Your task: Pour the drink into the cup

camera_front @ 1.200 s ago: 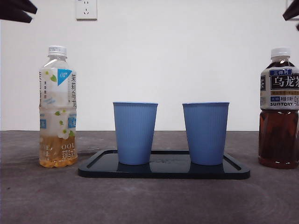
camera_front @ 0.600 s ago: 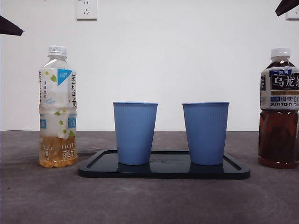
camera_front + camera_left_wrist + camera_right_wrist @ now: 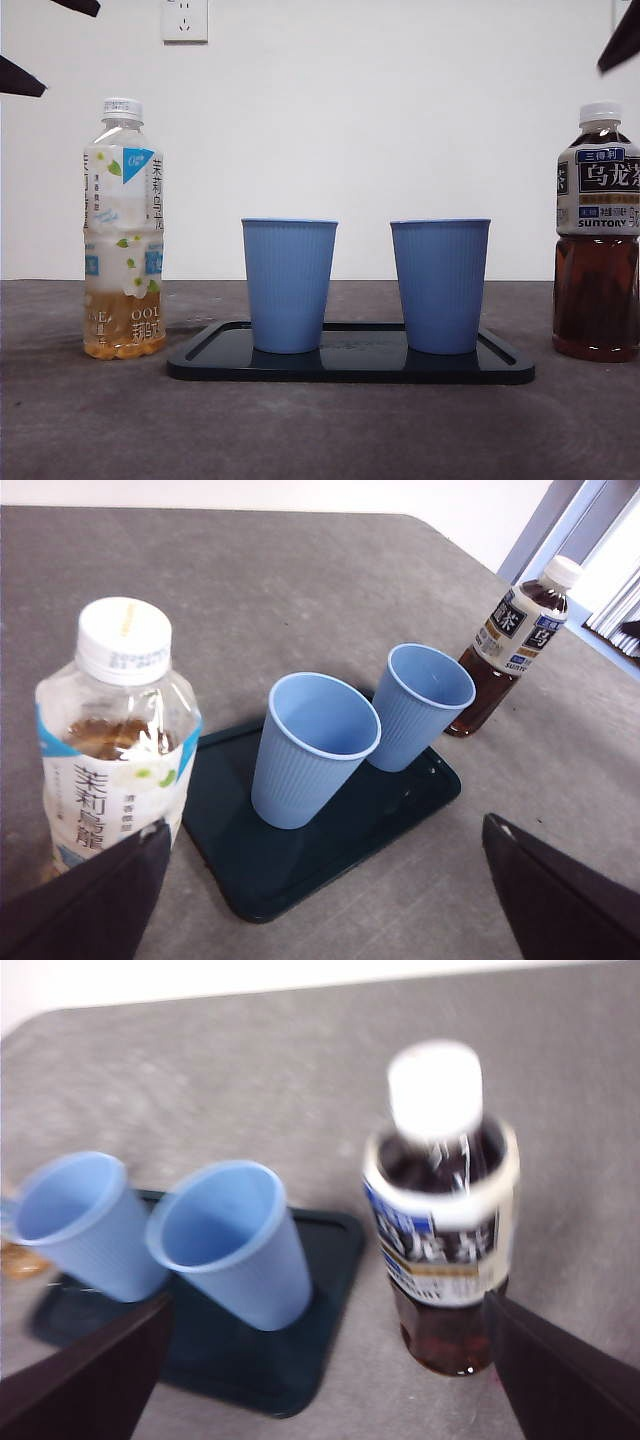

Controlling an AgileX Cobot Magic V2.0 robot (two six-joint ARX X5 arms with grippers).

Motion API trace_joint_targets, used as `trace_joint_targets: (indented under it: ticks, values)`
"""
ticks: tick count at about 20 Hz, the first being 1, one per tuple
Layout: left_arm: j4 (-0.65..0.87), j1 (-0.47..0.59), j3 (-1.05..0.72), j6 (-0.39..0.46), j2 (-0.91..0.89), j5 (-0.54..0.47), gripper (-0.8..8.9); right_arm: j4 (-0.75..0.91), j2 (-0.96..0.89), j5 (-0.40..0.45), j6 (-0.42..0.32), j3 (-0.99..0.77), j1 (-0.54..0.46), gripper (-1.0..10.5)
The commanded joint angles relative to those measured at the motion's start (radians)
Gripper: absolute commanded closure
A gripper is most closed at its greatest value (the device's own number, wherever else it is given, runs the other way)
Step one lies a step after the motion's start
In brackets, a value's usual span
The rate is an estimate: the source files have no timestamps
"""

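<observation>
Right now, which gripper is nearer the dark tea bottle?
Right. The right gripper hangs open above the dark tea bottle, not touching it. The left gripper is open over the pale tea bottle, across the tray.

Front view is looking level across the table (image 3: 320, 440) from low and near. Both wrist views are looking steeply down from above opposite ends, sharing the tray (image 3: 330, 855) and two blue cups (image 3: 235, 1245).
</observation>
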Motion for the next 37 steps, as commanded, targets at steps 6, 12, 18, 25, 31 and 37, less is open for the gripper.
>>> trace_joint_targets:
  ticks: [6,12,18,25,31,37]
  values:
    - [0.011,-0.026,0.016,-0.001,0.035,0.0,3.15,0.355,0.013,0.176,0.11,-0.205,0.08,4.5]
    - [0.013,-0.037,0.016,-0.001,0.068,0.0,3.18,0.573,0.082,0.269,0.11,-0.294,0.122,4.5]
    - [0.015,-0.037,0.016,-0.003,0.092,0.0,3.18,0.774,0.229,0.303,0.083,-0.333,0.125,4.5]
    - [0.034,-0.037,0.016,-0.025,0.092,0.0,3.18,0.974,0.431,0.338,0.029,-0.333,0.125,4.5]
    - [0.034,-0.037,0.016,-0.025,0.092,0.0,3.18,1.188,0.601,0.383,0.009,-0.333,0.125,4.6]
    - [0.034,-0.037,0.016,-0.025,0.092,0.0,3.18,1.331,0.707,0.407,0.014,-0.333,0.124,4.9]
